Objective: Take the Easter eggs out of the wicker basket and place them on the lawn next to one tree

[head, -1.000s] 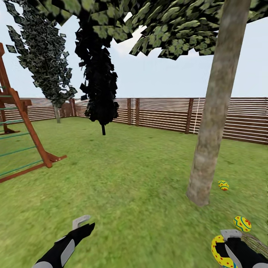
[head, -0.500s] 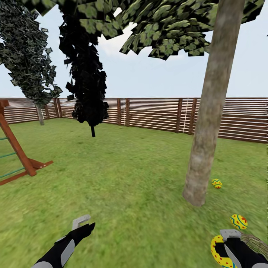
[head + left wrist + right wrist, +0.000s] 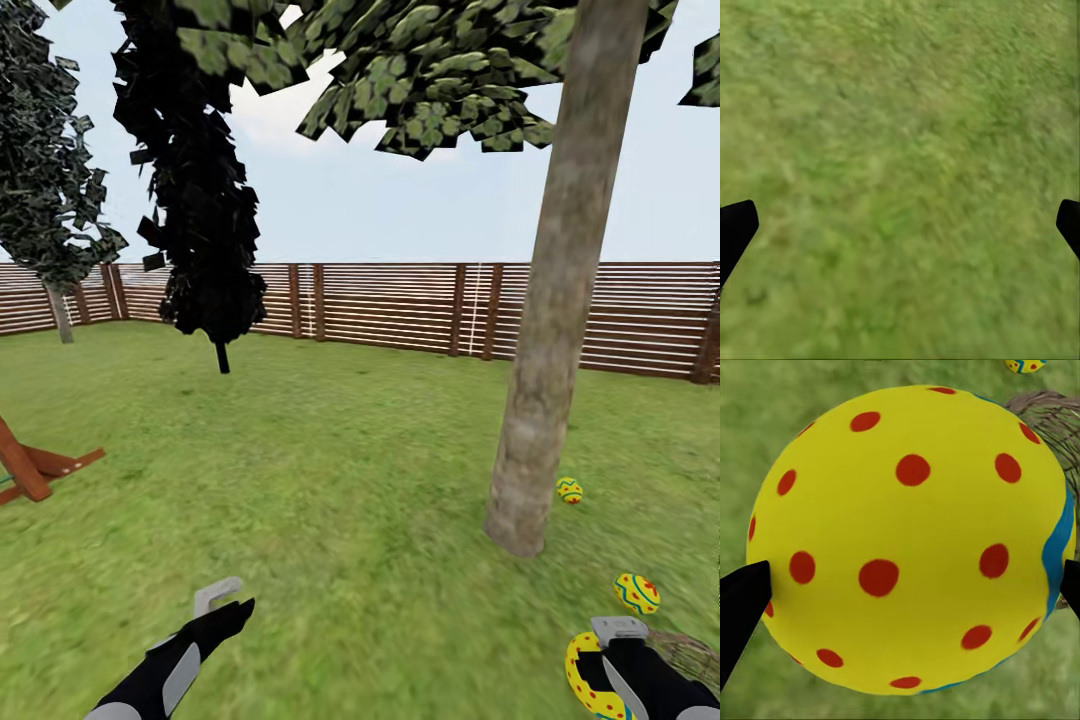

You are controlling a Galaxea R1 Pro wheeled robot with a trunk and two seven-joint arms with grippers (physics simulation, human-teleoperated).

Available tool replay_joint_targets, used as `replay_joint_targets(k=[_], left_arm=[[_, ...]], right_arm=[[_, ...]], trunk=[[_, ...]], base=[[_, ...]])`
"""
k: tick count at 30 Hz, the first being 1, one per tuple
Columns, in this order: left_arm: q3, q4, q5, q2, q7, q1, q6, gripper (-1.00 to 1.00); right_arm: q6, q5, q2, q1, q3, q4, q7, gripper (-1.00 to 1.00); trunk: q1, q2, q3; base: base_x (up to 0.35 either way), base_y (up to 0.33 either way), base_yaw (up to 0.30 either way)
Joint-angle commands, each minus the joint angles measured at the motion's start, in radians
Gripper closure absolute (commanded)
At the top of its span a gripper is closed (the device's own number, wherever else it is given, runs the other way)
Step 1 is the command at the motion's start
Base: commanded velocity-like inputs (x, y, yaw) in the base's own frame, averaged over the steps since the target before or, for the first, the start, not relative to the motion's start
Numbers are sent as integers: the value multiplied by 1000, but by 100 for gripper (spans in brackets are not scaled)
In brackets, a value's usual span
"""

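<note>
My right gripper (image 3: pixel 600 675), at the bottom right of the head view, is shut on a yellow egg (image 3: pixel 907 540) with red dots and a blue band (image 3: pixel 583 675). A second egg (image 3: pixel 637 592) lies on the lawn (image 3: pixel 340 500) just beyond it, and a third egg (image 3: pixel 569 490) rests by the base of the pale-trunked tree (image 3: pixel 545 350). The wicker basket's rim (image 3: pixel 690 650) shows beside my right gripper. My left gripper (image 3: pixel 225 605) hangs open over bare grass (image 3: pixel 900 180), its fingertips (image 3: pixel 735 229) wide apart.
A brown slat fence (image 3: pixel 400 305) rings the yard. A black-leaved tree (image 3: pixel 205 250) and a dark mottled tree (image 3: pixel 50 200) stand at the back left. The playset's wooden foot (image 3: pixel 40 468) shows at the left edge. Open grass lies between me and the trunk.
The head view has swung to the right: playset, trees and fence all slid left. Both arms hold their pose, the right one still gripping the egg.
</note>
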Motion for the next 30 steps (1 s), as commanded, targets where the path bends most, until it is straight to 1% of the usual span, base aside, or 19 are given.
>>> replay_joint_targets(k=[1, 16, 30], left_arm=[[5, -1, 10, 0, -7, 0, 6, -100], [5, -1, 10, 0, -6, 0, 6, -100], [5, -1, 10, -2, -6, 0, 6, -100]], right_arm=[[6, -8, -1, -1, 8, -2, -6, 100], [6, -8, 0, -1, 8, -1, -6, 100], [3, -8, 0, -1, 8, 0, -6, 100]], trunk=[[0, -1, -1], [0, -1, -3], [0, -1, -3]], base=[[257, 240, -160], [245, 257, -140], [236, 270, -7]])
